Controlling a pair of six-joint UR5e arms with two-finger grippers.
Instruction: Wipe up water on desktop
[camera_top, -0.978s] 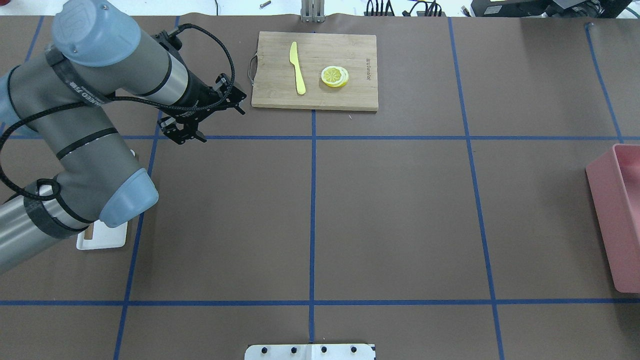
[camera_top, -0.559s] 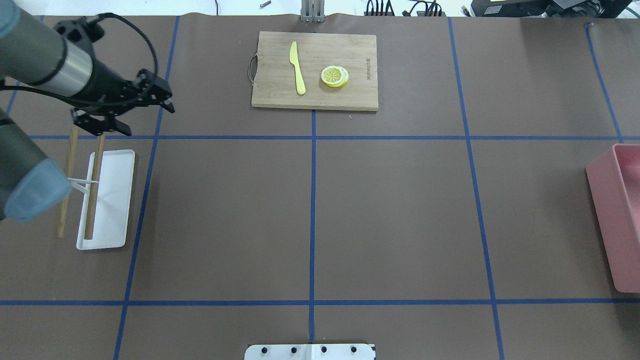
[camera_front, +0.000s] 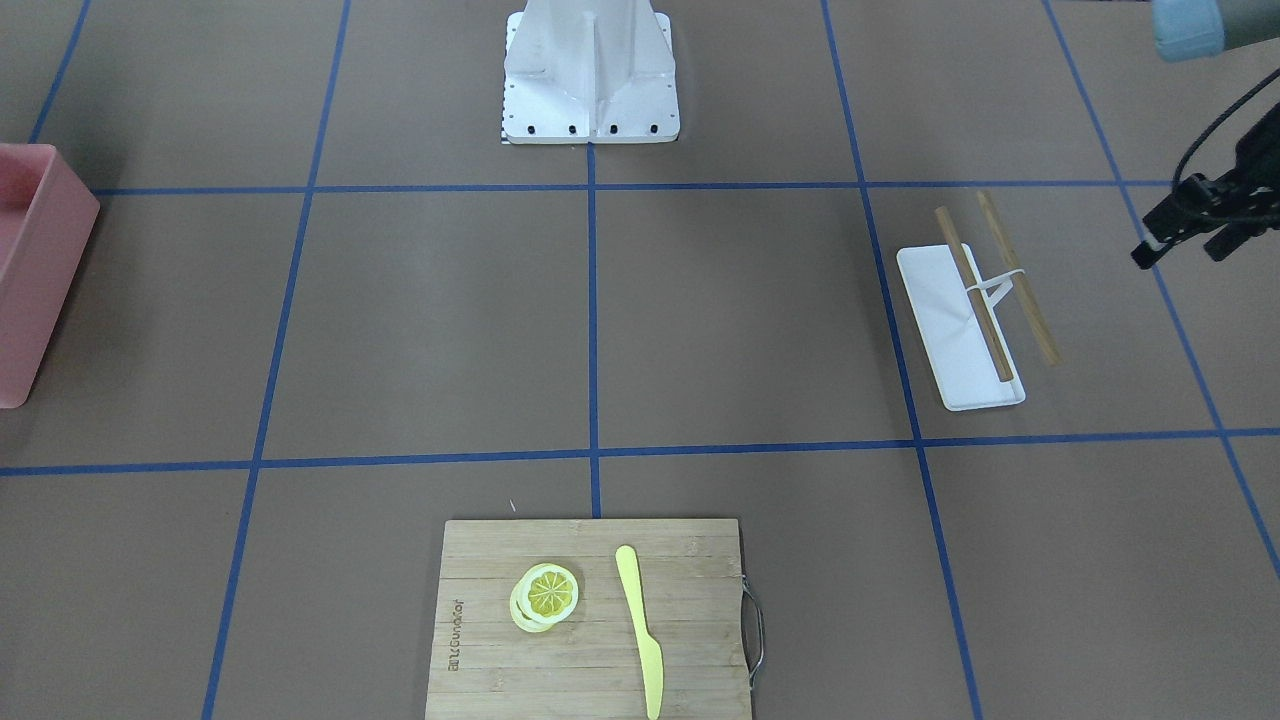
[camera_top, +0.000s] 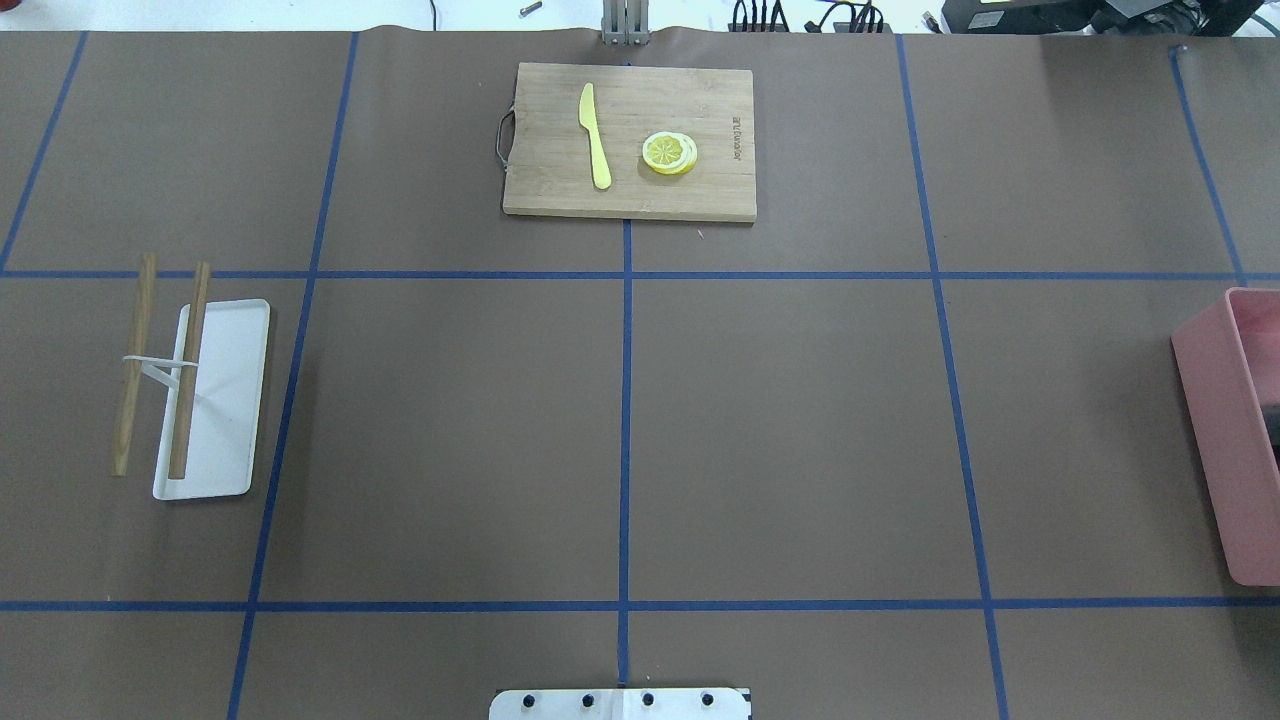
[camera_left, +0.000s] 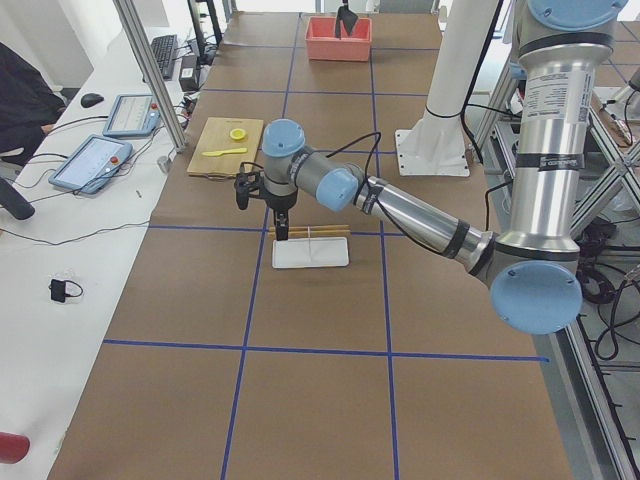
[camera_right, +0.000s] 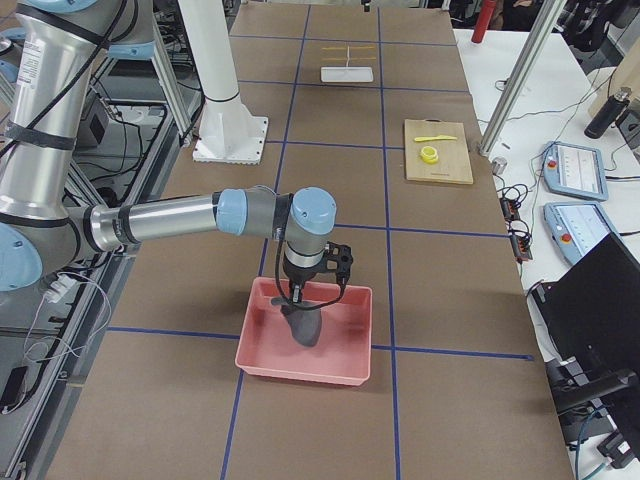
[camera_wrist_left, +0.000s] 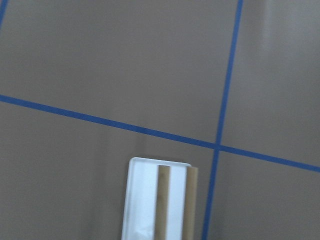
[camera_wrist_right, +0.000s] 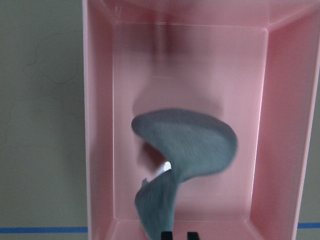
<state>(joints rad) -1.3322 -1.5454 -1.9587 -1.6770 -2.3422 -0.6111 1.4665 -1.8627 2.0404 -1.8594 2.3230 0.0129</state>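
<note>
Shows the grey cloth released from the right gripper, falling into the pink bin at the bench's right end, with the desktop stretching from those jaws toward the bench's middle, and the left gripper, jaws apart, at the left end.
</note>
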